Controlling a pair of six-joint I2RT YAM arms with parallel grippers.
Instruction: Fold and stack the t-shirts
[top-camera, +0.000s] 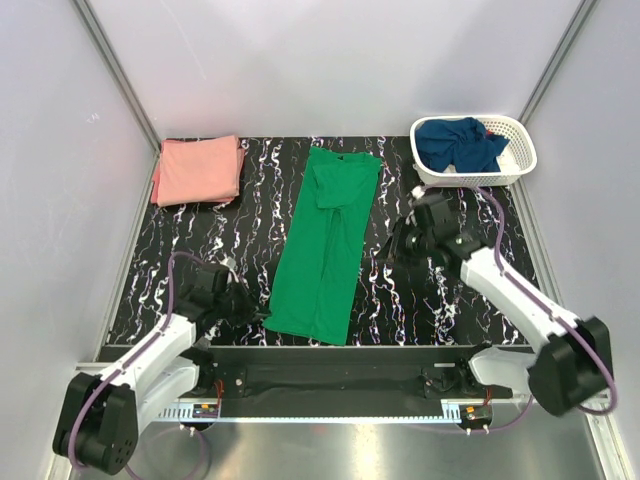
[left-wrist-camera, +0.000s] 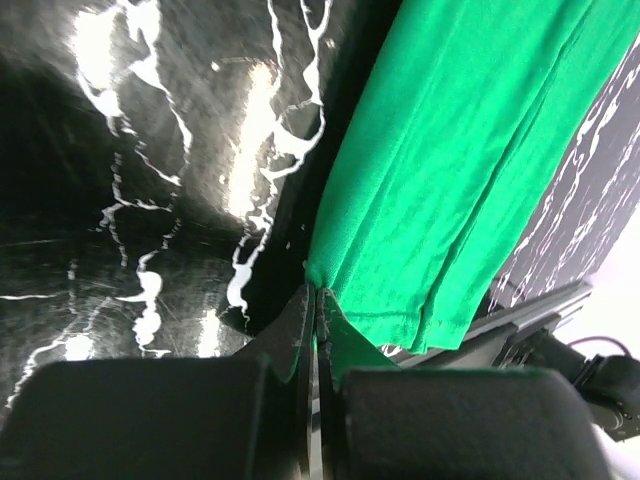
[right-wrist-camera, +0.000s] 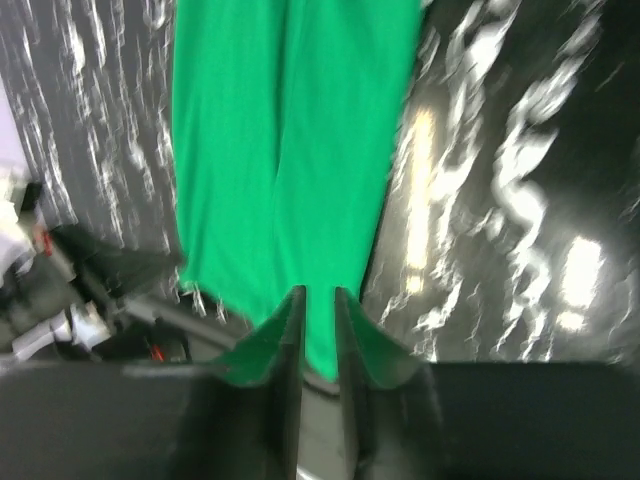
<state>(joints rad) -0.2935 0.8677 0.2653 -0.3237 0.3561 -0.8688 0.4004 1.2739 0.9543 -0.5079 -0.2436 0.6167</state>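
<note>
Overhead view of a black table (top-camera: 440, 300) veined with white, two robot arms at its near edge. The green t-shirt (top-camera: 325, 245) lies flat in the middle, already folded lengthwise into a long narrow strip running from the far side toward the arms, probably so it can be folded end over end next.

The left gripper (left-wrist-camera: 317, 292) sits at the strip's near left corner, its jaws closed tight on the hem there. This looks like a pinch meant to lift that end. The right gripper (right-wrist-camera: 319, 295) hovers just beside the strip's right edge, its jaws a narrow slit apart and holding nothing; its wrist view is blurred.

The salmon pink t-shirt (top-camera: 198, 170) rests folded square at the far left corner — likely the base of the stack. The navy t-shirt (top-camera: 460, 145) lies crumpled in the white lattice basket (top-camera: 522, 160) at the far right, seemingly waiting its turn.

No brand, label or readable writing shows on any shirt or on the basket — a small red speck beside the navy cloth is too small to make out.
</note>
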